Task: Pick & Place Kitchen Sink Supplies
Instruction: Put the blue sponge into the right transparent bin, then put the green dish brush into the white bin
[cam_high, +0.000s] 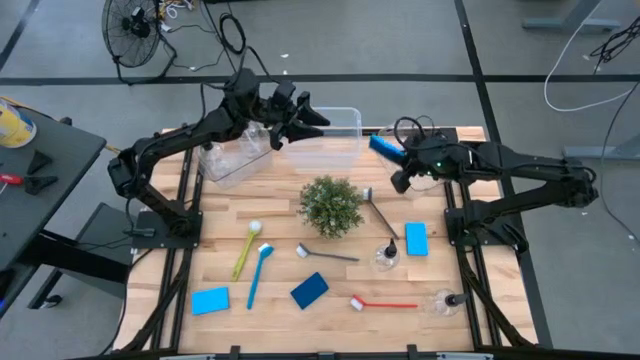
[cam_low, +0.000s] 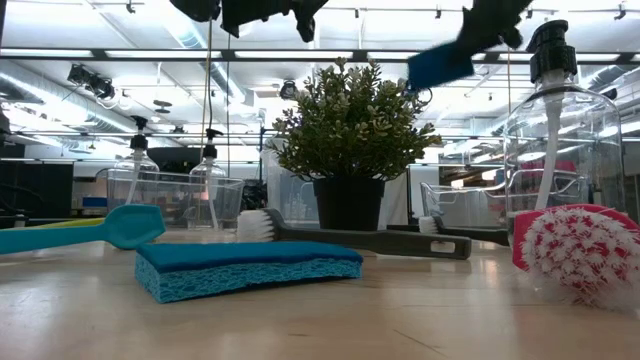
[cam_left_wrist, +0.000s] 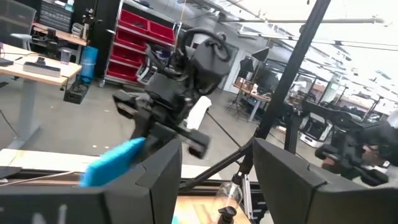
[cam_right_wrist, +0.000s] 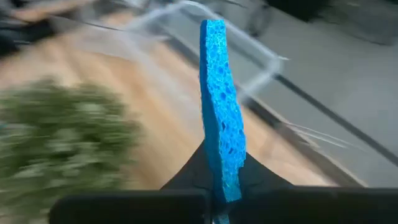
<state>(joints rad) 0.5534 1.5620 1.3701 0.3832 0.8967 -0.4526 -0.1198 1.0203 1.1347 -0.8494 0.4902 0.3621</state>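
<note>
My right gripper is shut on a flat blue sponge, held in the air over the table's far right, just right of a clear bin. The low view shows this sponge just right of the plant's top. My left gripper hovers open over the clear bin's left end, with nothing between its fingers. Three more blue sponges lie flat on the table, with several long-handled brushes and two clear bottles. My right gripper pinches one end of the sponge between its two fingers, which press on its two flat faces. The fingers come from the table's right, slanting down. The sponge sticks straight out past the fingertips, lifted clear of table and bin.
A bushy green plant in a dark pot stands mid-table. A second clear bin sits tilted at the far left, below my left arm. Bare wood shows along the near edge. Desks and red shelving stand in the room beyond.
</note>
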